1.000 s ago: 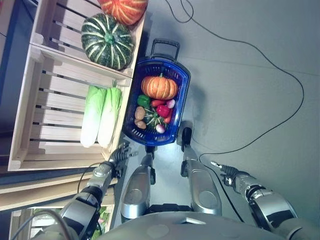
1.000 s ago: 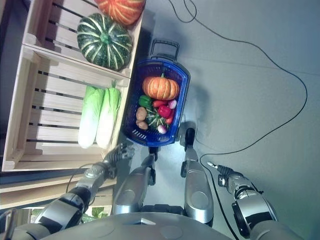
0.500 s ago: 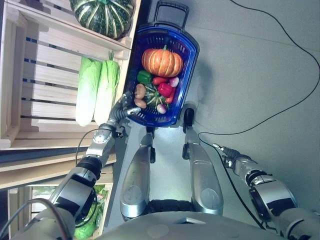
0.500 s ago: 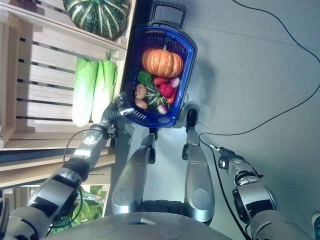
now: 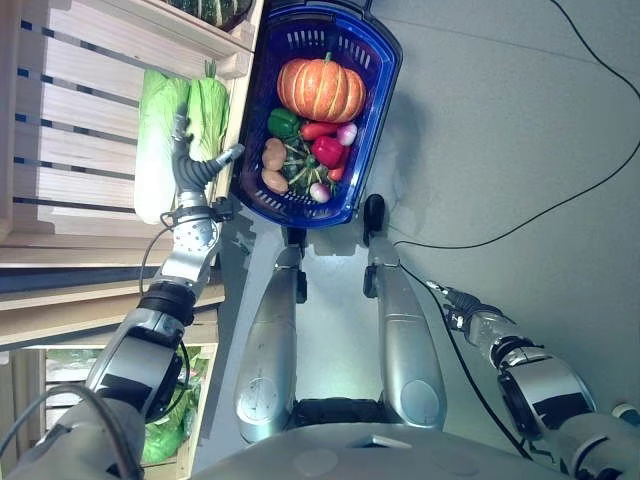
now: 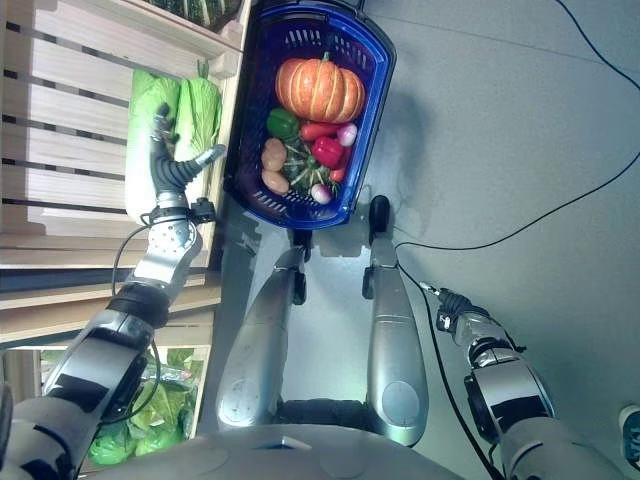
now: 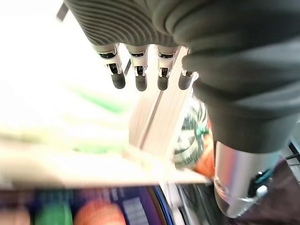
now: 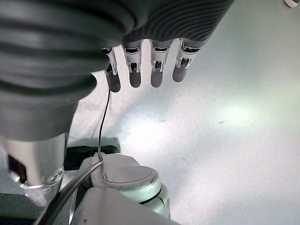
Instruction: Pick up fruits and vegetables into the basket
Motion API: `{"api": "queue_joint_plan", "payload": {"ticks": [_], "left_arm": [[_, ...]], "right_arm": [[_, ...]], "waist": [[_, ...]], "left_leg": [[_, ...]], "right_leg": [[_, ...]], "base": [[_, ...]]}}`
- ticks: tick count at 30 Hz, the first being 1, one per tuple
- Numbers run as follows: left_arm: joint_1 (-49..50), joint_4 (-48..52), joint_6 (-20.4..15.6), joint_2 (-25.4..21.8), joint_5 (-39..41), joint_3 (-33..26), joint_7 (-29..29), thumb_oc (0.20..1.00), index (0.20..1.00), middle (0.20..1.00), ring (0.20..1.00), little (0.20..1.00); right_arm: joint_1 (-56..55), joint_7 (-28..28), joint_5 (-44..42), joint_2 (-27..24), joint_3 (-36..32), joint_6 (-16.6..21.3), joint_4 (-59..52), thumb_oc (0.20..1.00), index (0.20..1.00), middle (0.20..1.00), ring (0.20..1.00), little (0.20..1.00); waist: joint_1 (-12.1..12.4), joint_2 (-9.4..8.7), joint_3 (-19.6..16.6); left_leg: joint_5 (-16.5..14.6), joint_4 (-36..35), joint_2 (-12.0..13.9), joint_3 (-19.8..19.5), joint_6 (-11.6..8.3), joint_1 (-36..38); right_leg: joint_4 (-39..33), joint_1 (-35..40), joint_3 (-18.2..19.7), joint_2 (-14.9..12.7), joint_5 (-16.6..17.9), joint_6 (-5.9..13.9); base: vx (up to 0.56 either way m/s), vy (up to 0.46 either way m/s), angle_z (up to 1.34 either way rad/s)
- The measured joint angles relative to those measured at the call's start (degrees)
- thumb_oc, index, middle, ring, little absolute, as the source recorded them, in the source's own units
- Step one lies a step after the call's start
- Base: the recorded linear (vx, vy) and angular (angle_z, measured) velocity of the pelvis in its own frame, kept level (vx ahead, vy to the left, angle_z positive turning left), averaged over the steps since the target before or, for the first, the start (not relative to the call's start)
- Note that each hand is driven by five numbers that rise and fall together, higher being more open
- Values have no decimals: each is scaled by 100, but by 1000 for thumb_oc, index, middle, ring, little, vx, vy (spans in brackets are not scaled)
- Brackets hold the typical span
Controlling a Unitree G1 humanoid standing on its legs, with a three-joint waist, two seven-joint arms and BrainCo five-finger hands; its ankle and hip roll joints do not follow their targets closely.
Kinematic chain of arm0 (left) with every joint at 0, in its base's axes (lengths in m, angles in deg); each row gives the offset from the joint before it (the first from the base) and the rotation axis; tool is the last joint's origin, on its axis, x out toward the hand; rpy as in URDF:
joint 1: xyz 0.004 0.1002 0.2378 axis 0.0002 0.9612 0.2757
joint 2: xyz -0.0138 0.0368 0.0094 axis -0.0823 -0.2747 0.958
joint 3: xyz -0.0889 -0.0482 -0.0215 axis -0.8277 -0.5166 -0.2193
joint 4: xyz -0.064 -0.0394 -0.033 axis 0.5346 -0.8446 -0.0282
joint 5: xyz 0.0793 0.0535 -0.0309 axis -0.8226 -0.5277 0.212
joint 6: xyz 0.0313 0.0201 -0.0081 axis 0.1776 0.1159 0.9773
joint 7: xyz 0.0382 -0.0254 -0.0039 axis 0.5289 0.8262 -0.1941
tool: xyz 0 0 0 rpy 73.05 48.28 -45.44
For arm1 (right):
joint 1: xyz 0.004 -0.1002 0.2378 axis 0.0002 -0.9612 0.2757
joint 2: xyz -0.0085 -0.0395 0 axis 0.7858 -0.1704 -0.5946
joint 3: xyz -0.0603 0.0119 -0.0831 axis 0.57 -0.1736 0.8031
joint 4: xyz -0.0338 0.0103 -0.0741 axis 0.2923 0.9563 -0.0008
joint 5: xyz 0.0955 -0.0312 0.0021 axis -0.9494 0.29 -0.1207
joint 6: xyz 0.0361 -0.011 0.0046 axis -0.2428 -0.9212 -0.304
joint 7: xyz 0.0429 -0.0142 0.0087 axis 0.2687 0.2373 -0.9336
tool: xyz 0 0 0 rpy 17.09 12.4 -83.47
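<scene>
Hovering with fingers spread, the left robot hand (image 5: 190, 170) overlaps the cabbages (image 5: 160, 110) beside the basket (image 5: 385, 95).

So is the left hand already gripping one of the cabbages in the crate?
No: the left hand is open, with straight fingers spread over the cabbages in the wooden crate, curled round nothing.

One blue basket (image 5: 377, 120) on the floor, and inside it: one orange pumpkin (image 5: 320, 89), one green pepper (image 5: 284, 123), one red pepper (image 5: 328, 150), two potatoes (image 5: 273, 155). In the wooden crate (image 5: 80, 100), two napa cabbages (image 5: 208, 105).
</scene>
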Motion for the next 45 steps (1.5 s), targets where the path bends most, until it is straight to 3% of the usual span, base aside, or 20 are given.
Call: {"api": "queue_joint_plan", "payload": {"ticks": [3, 8, 18, 22, 31, 38, 45], "left_arm": [[-39, -283, 223, -138, -370, -38, -597, 1000, 1000, 1000, 1000, 1000], [-190, -728, 426, -198, -597, -185, -1132, 1000, 1000, 1000, 1000, 1000], [-471, -1557, 1106, -374, -857, -204, -1365, 1000, 1000, 1000, 1000, 1000], [-582, -2041, 1555, -443, -805, -193, -1019, 1000, 1000, 1000, 1000, 1000], [-763, -2675, 2140, -466, -351, -143, 34, 1000, 1000, 1000, 1000, 1000], [-1017, -3024, 2231, -670, -46, -116, 678, 1000, 1000, 1000, 1000, 1000], [-1056, -3092, 2343, -717, 320, -122, 593, 1000, 1000, 1000, 1000, 1000]], "right_arm": [[0, -9, -60, 13, 87, 27, -2, 1000, 1000, 1000, 1000, 1000], [7, -14, -61, 9, 88, 67, -4, 1000, 1000, 1000, 1000, 1000], [54, -21, -70, -1, 120, 72, -7, 1000, 1000, 1000, 1000, 1000], [153, -36, -76, -4, 265, 67, -7, 1000, 1000, 1000, 1000, 1000], [296, -137, -65, -46, 309, 58, -4, 1000, 1000, 1000, 1000, 1000], [385, -224, -64, -166, 313, 23, -5, 1000, 1000, 1000, 1000, 1000], [476, -243, -66, -243, 320, -59, -6, 1000, 1000, 1000, 1000, 1000]], "waist": [[-59, -18, 8], [-109, -88, 30], [-135, -140, 41], [-216, -206, 43], [-287, -281, 48], [-320, -283, 46], [-321, -284, 45]], "left_leg": [[-17, 22, -3, 31, 25, -9], [-57, 97, -48, 102, 76, -158], [-230, 362, -43, 132, 127, -370], [-243, 379, -45, 145, 130, -380], [-338, 536, -32, 191, 107, -586], [-339, 555, -39, 217, 108, -715], [-385, 635, 16, 258, 89, -782]], "right_leg": [[5, -7, 29, -2, -59, 84], [147, -203, 144, 1, -68, 96], [208, -326, 192, 30, -82, 110], [210, -341, 213, 26, -85, 116], [341, -559, 298, 54, -94, 125], [398, -727, 323, 51, -96, 130], [412, -768, 328, 92, -98, 128]], "base": [[14, 21, -5], [3, 4, -1], [-1, 3, -1], [4, 9, -1], [17, 34, -4], [13, 16, -1], [5, 1, -2]]}}
